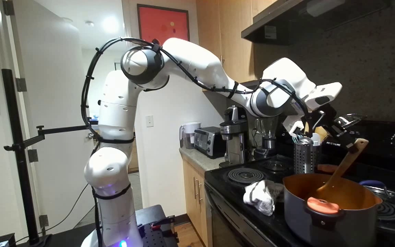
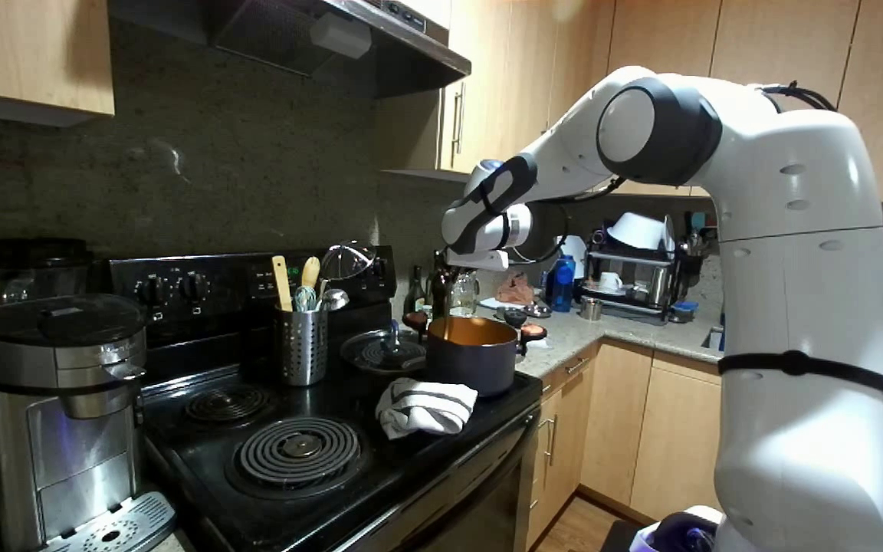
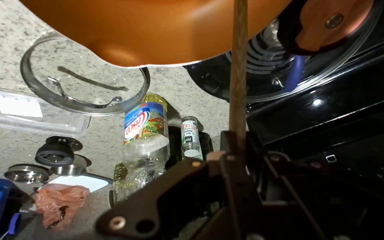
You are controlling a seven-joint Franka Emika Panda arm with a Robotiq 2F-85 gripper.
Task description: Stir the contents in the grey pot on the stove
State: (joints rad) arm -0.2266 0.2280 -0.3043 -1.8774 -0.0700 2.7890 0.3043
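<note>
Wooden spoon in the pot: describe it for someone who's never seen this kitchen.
On the black stove, find the grey pot, wide and round with an orange-brown inside. The wooden spoon slants up out of it, its handle gripped by the tool. That sets it apart from the wooden utensils standing in the perforated metal holder.

The wrist view's top edge cuts off the grey pot (image 3: 165,30) and spoon (image 3: 238,70).

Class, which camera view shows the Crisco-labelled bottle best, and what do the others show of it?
The wrist view: the bottle appears large on the countertop, with its colourful label towards the camera and the brand name readable. I cannot pick it out with certainty in either exterior view.
</note>
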